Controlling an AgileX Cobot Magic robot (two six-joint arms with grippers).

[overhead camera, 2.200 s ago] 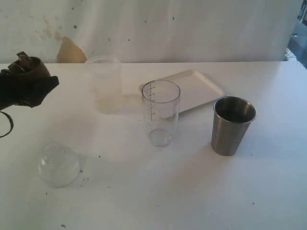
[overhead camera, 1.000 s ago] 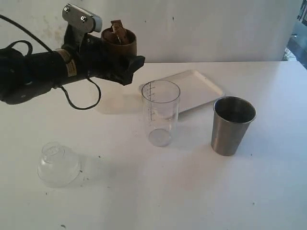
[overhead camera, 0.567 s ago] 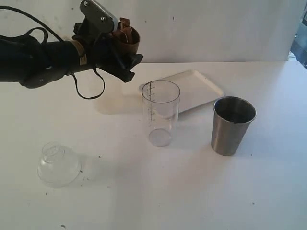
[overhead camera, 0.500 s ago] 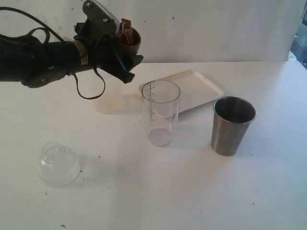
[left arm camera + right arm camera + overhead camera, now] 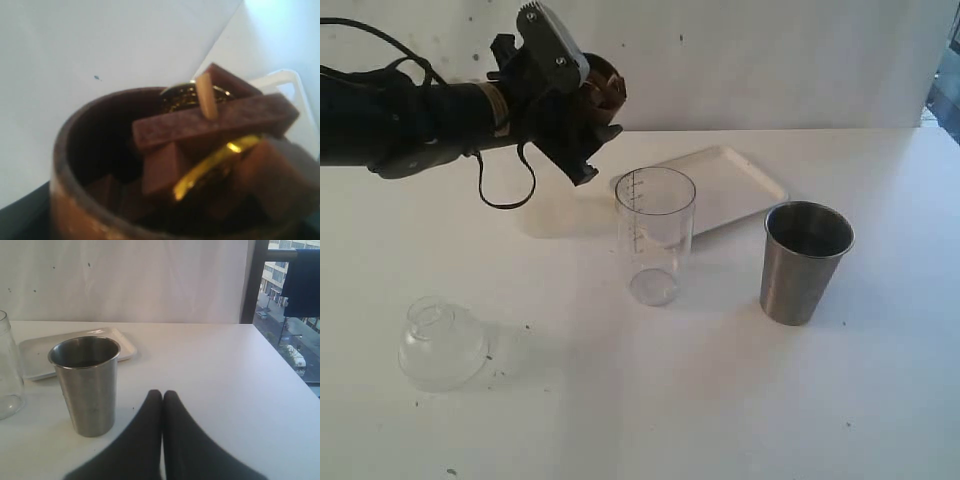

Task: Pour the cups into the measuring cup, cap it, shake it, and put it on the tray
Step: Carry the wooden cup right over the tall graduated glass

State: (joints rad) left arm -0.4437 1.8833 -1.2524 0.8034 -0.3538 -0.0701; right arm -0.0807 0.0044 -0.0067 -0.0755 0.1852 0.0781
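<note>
High above the table, up and to the left of the measuring cup (image 5: 655, 235), my left gripper (image 5: 594, 108) is shut on the brown wooden cup (image 5: 601, 88). The cup tips toward the measuring cup. In the left wrist view the wooden cup (image 5: 70, 165) holds brown blocks (image 5: 210, 122) and shiny gold pieces (image 5: 210, 165). The steel tumbler (image 5: 806, 262) stands upright to the right of the measuring cup. The white tray (image 5: 725, 185) lies behind them. My right gripper (image 5: 162, 393) is shut and holds nothing. It sits high over the table beside the tumbler (image 5: 87, 385), out of the exterior view.
A clear domed lid (image 5: 442, 342) rests on the table at the front left. The left arm and its cable (image 5: 505, 185) stretch across the back left. In the right wrist view, a window lies beyond the table's right edge.
The left arm has carried the wooden cup a little to the right. It has rolled the cup further over toward the measuring cup. The right gripper has not moved.
</note>
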